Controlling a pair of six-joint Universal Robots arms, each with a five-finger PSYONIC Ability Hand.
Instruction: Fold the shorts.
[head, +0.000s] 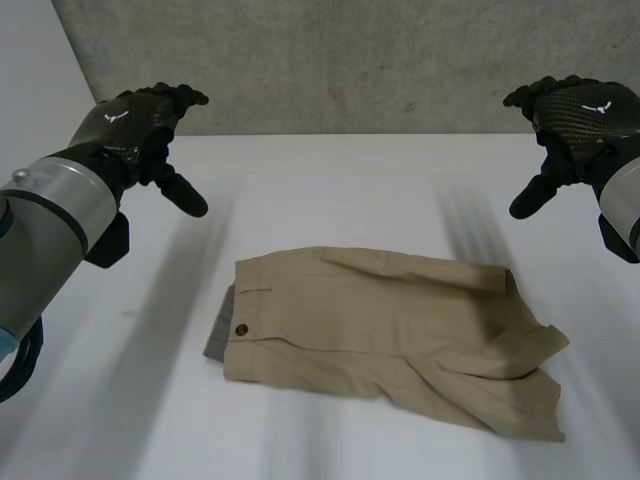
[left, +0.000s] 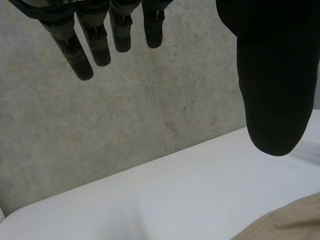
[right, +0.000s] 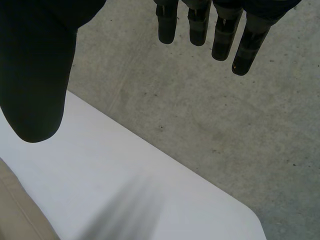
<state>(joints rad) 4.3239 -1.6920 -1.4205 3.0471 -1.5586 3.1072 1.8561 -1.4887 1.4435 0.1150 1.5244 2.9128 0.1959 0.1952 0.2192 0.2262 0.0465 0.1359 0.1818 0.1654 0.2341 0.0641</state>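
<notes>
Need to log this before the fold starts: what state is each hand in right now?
Left hand: open, holding nothing, not touching the shorts.
Right hand: open, holding nothing, also off the shorts.

Smooth white flat-topped table (head: 330, 180): matte surface, streaked with soft shadows, straight far edge, with a rounded corner in the right wrist view. Mottled grey concrete wall (head: 350, 60): stands behind the table's far edge, marked with faint speckles and hairline lines.
</notes>
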